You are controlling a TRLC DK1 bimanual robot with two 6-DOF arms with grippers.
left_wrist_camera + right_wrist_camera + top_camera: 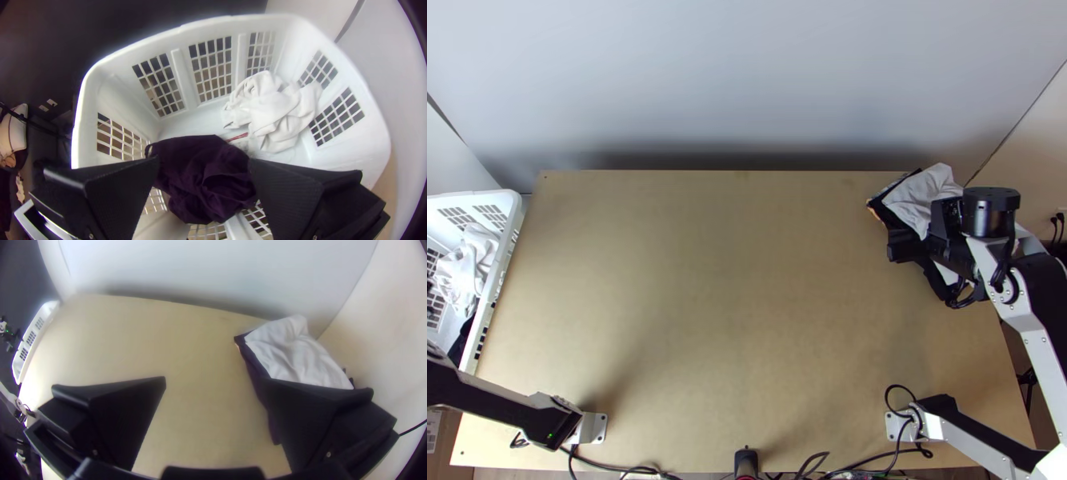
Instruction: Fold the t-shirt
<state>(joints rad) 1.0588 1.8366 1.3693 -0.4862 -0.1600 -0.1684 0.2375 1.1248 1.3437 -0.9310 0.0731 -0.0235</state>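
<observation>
At the left edge of the top view you've got the white basket (pixel 513 210) beside the desk (pixel 731 320), and its walls surround the cloth there. Your left hand (pixel 202 160) is spread above that basket. Over at upper right, your right hand (pixel 925 234) is spread too, and the right arm (pixel 1023 300) covers part of the pile (pixel 921 196) on the desk.

The dark purple cloth (pixel 204 178) lies bunched in the basket between your left hand's fingertips in the left wrist view, with the white cloth (pixel 278 109) crumpled near it (which one is the t-shirt, you can't tell from here). The pile shows wrinkled white fabric over a dark purple layer.

Count one basket, two bunched cloths inside, and one pile with at least two layers.
</observation>
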